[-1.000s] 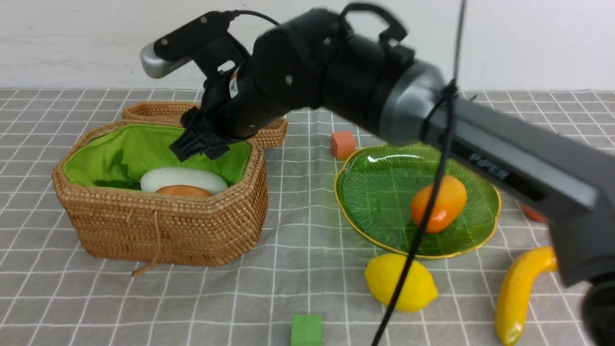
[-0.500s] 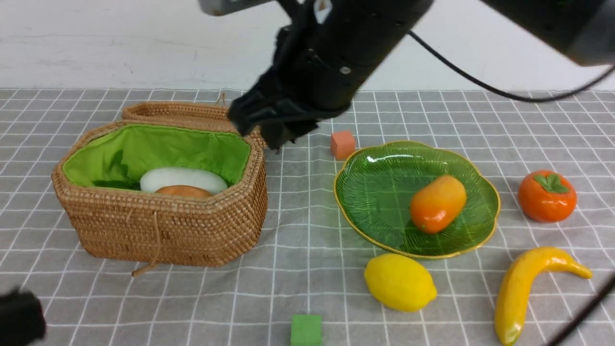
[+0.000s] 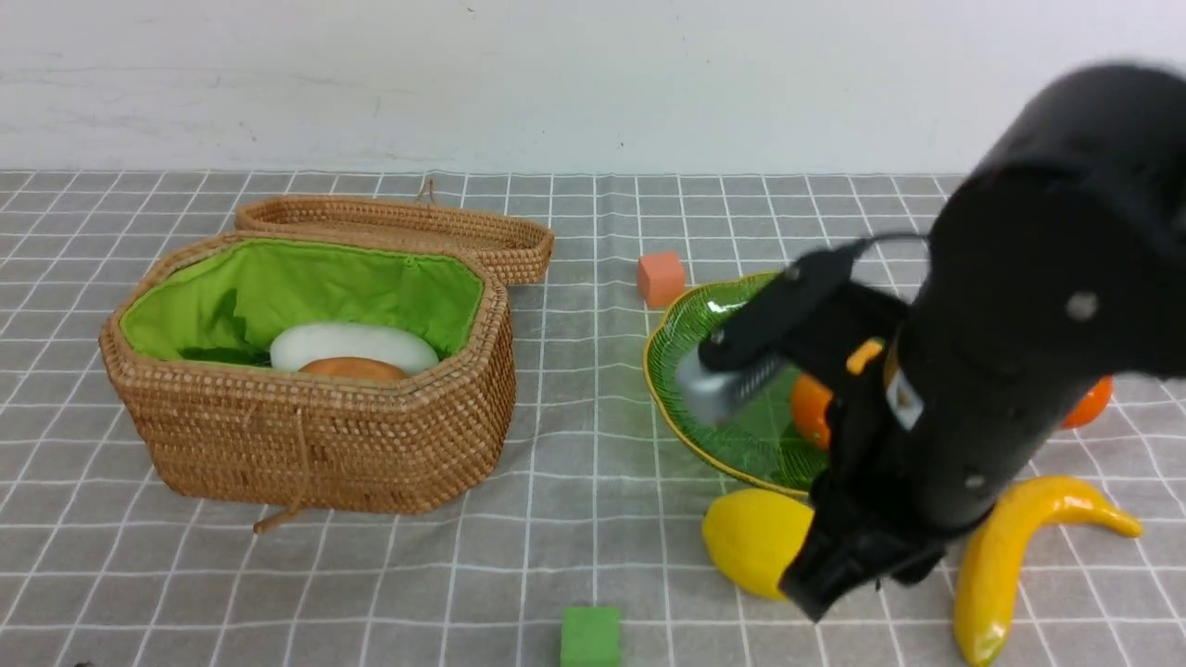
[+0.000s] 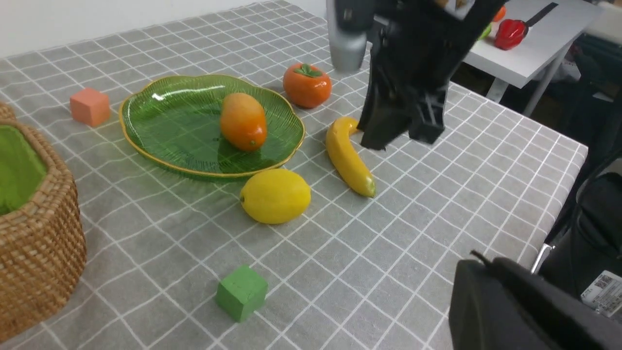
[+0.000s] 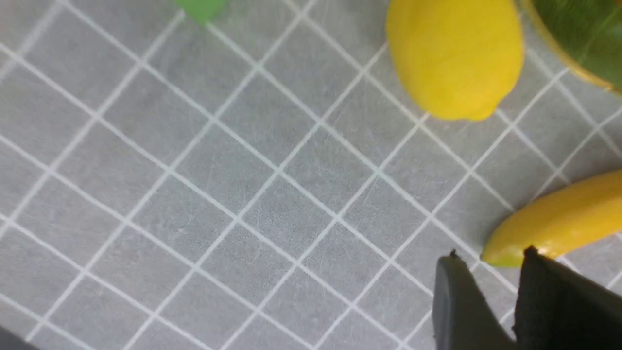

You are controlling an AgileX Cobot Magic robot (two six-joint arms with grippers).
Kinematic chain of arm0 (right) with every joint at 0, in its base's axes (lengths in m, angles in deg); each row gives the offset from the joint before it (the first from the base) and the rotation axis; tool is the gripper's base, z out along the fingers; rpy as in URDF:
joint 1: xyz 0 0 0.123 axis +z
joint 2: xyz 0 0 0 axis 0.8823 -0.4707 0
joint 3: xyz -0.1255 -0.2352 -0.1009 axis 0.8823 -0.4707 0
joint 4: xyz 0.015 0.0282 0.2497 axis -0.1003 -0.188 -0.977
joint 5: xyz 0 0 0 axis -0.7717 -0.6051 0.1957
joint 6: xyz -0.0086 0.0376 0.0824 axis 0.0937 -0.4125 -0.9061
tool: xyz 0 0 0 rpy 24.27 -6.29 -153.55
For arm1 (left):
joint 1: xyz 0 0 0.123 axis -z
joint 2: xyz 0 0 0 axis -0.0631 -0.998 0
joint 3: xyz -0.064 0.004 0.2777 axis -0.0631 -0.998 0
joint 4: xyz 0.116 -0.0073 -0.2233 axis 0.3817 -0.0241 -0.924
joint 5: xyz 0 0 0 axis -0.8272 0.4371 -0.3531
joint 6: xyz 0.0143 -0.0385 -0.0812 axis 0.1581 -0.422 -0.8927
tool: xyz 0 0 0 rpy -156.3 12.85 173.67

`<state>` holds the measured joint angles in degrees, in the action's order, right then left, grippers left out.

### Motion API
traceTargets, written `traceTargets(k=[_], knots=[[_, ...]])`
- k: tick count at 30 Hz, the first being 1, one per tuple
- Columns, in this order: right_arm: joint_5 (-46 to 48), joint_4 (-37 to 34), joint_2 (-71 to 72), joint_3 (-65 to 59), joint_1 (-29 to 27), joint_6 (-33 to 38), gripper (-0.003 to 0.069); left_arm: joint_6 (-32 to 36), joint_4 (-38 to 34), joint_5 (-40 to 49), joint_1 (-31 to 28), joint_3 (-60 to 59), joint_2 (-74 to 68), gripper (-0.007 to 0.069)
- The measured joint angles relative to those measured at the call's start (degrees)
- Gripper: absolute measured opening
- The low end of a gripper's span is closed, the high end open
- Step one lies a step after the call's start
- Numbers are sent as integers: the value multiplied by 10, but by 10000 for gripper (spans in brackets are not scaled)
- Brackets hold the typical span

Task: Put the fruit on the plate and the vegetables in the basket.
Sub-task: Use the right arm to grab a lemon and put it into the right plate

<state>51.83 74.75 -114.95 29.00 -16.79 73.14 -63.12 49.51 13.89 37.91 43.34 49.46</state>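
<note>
Lying on checked cloth point(image 4: 413, 218): glossy yellow lemon point(image 4: 275, 196), curved yellow banana point(image 4: 347, 158).

Yellow lemon point(image 4: 275, 196) on grey white-gridded cloth point(image 3: 574, 445).

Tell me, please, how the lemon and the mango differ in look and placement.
Place: the mango lies in the green plate; the lemon lies on the checked cloth, just outside the plate's rim. Colour: the mango is orange shading to yellow; the lemon is plain yellow. Shape: the mango is oblong; the lemon is rounder, with a small nub at one end. Both are glossy fruit lying on their sides.
</note>
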Motion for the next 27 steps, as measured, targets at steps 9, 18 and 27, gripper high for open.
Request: traceTargets(k=[9,18,27], knots=[[-84,-39,-68,-7,-73,11,293,-2,4,0,0,0,-39,-2],[-180,-188,-104,-8,-147,220,635,-3,4,-3,0,-1,-45,0],[-219,-120,-170,-8,-147,226,665,-3,4,-4,0,-1,-45,2]])
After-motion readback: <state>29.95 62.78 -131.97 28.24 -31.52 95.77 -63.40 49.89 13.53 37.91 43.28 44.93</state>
